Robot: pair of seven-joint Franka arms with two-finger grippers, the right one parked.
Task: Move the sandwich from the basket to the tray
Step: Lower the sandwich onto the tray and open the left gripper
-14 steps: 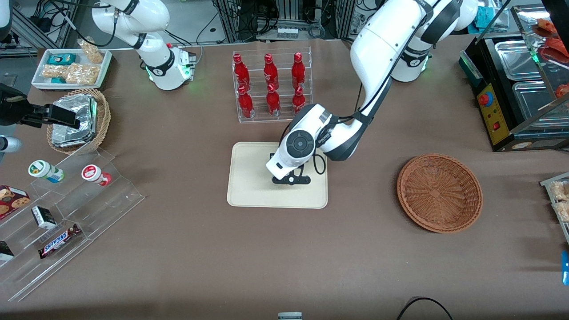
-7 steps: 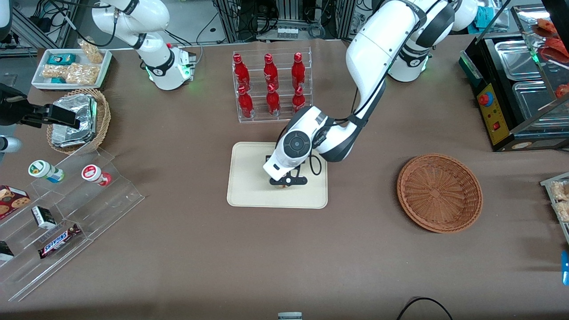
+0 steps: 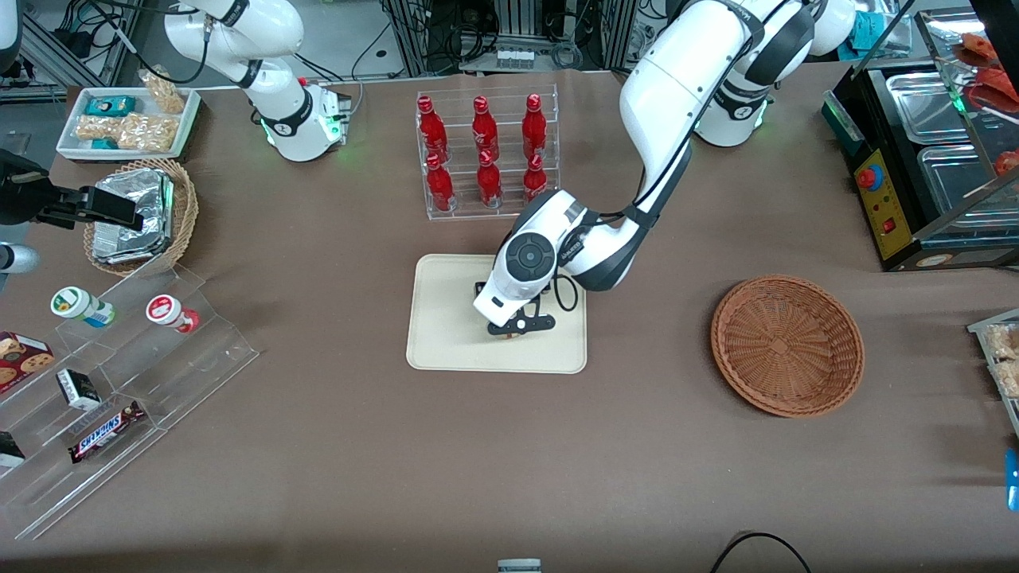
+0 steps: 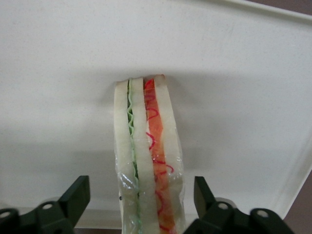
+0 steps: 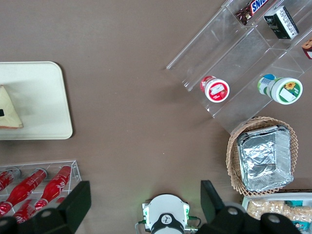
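The sandwich [image 4: 146, 161], a clear-wrapped wedge of white bread with green and red filling, stands on its edge on the cream tray [image 4: 58, 73]. My left gripper [image 4: 141, 195] is open around it, with a gap between each finger and the wrap. In the front view the gripper [image 3: 517, 324] hangs low over the tray [image 3: 446, 342] and hides nearly all of the sandwich. The right wrist view shows the sandwich [image 5: 7, 111] on the tray [image 5: 44, 97]. The reddish-brown basket [image 3: 786, 346] lies toward the working arm's end and holds nothing.
A clear rack of red bottles [image 3: 484, 151] stands just past the tray, farther from the front camera. A tan basket with a foil pack [image 3: 135, 215] and a clear stepped shelf with snacks [image 3: 119, 374] lie toward the parked arm's end.
My gripper and wrist shifted slightly over the tray toward the parked arm's end, then held almost still. The sandwich stays on the tray.
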